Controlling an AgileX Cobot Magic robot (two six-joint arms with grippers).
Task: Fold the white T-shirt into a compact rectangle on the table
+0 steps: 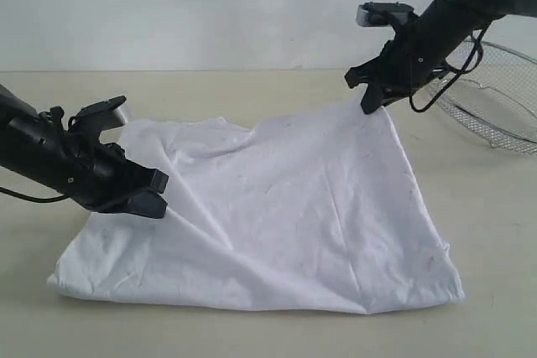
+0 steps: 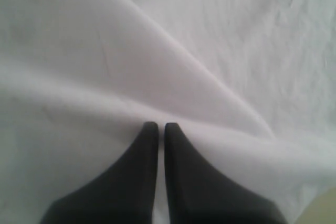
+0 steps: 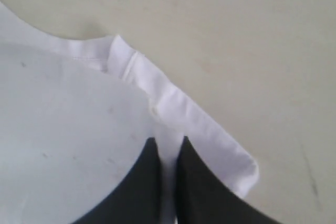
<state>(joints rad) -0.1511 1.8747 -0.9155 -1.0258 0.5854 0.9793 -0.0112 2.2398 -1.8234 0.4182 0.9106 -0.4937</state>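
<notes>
White T-shirt [image 1: 285, 224] on table [image 1: 495, 241], left fingers [image 1: 155, 194] low, right fingers [image 1: 369, 103] higher, each clamped on cloth.

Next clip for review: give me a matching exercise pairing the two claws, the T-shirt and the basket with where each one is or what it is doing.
Things
1. left claw
2. right claw
3. T-shirt
4. basket

States
A. sits at the far right of the table, apart from the cloth
B. shut on a hemmed corner held up off the table
C. shut on a fold low on the left side of the cloth
D. mostly spread on the table, one corner lifted

Pairs: 1-C, 2-B, 3-D, 4-A
</notes>
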